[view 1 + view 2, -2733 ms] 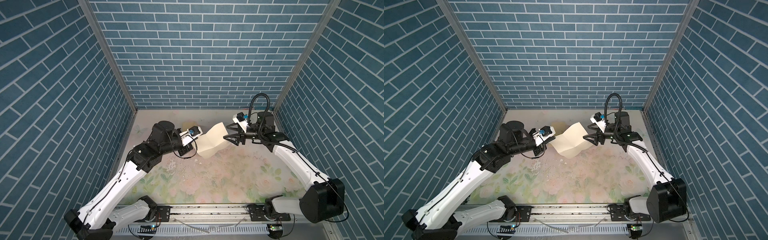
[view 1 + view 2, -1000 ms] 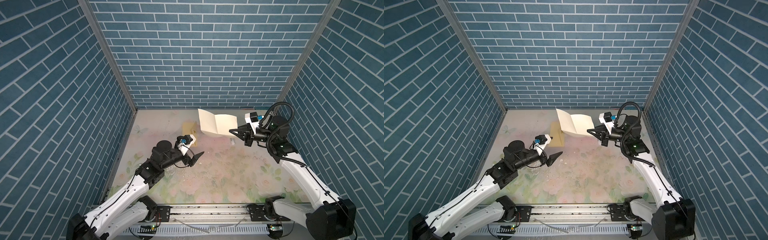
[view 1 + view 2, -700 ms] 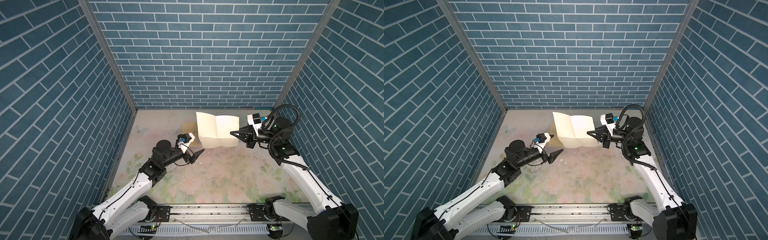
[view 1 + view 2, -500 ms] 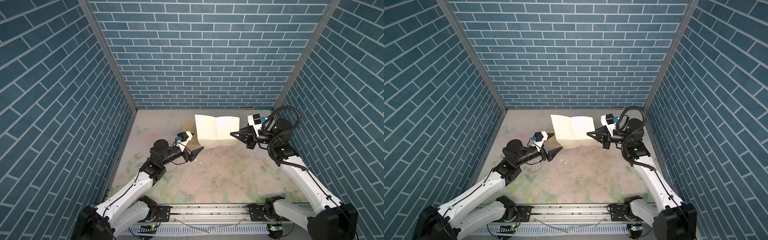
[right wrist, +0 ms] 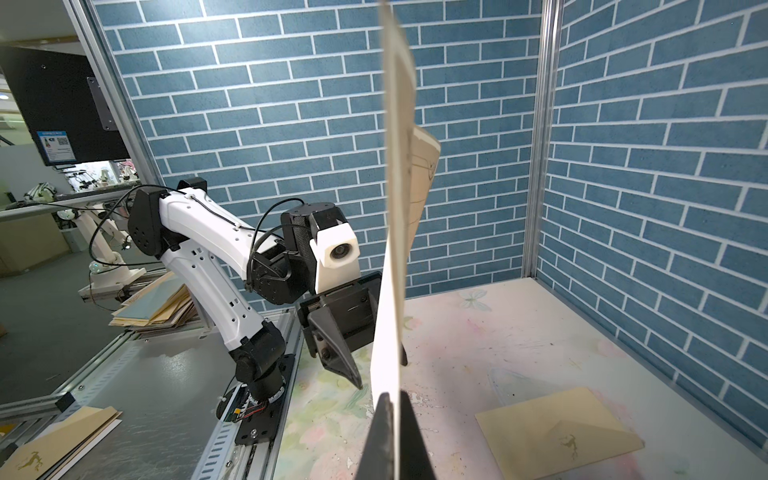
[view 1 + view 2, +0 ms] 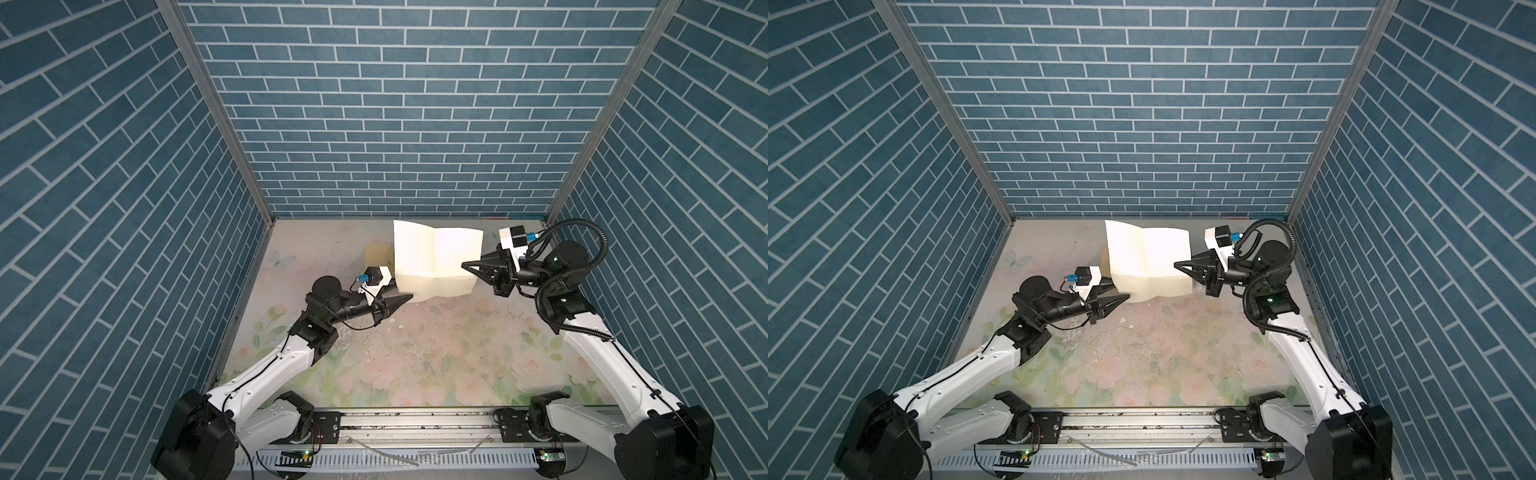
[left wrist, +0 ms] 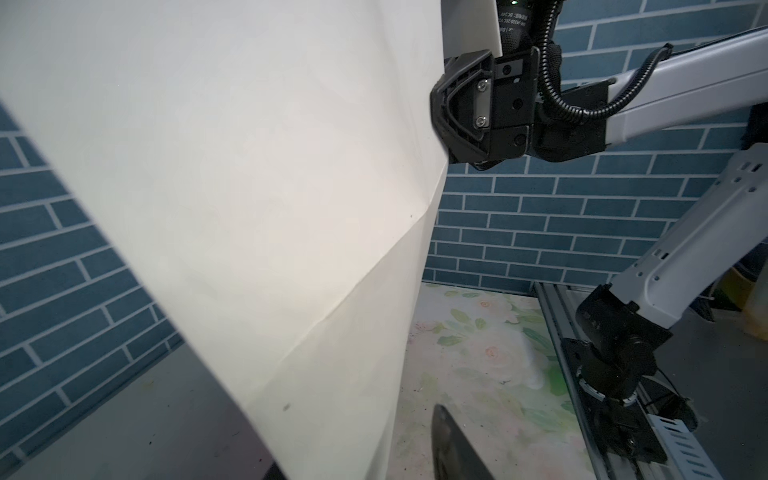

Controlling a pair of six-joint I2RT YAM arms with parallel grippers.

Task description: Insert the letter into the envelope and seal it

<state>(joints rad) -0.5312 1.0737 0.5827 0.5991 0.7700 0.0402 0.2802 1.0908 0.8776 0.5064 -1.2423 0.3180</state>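
Note:
The cream letter (image 6: pixel 436 262) (image 6: pixel 1146 262) stands upright over the back of the floral mat, creased down its middle, with its lower edge sagging toward the mat. My right gripper (image 6: pixel 465 266) (image 5: pixel 392 399) is shut on the sheet's right edge. My left gripper (image 6: pixel 401 289) (image 5: pixel 381 374) is open at the lower left corner, one finger on each side of the paper with a gap showing. In the left wrist view the letter (image 7: pixel 249 187) fills most of the picture. The yellow-tan envelope (image 5: pixel 557 432) lies flat on the mat behind the letter, with only a corner (image 6: pixel 376 257) showing in a top view.
Blue brick walls (image 6: pixel 395 124) close in the back and both sides. The metal base rail (image 6: pixel 415 428) runs along the front edge. Small white scraps (image 6: pixel 368 353) dot the mat. Spare envelopes (image 5: pixel 153 307) are stacked outside the cell.
My left gripper has moved down to the letter's lower left corner, and its jaws have opened around the edge. The right gripper has closed on the sheet and risen.

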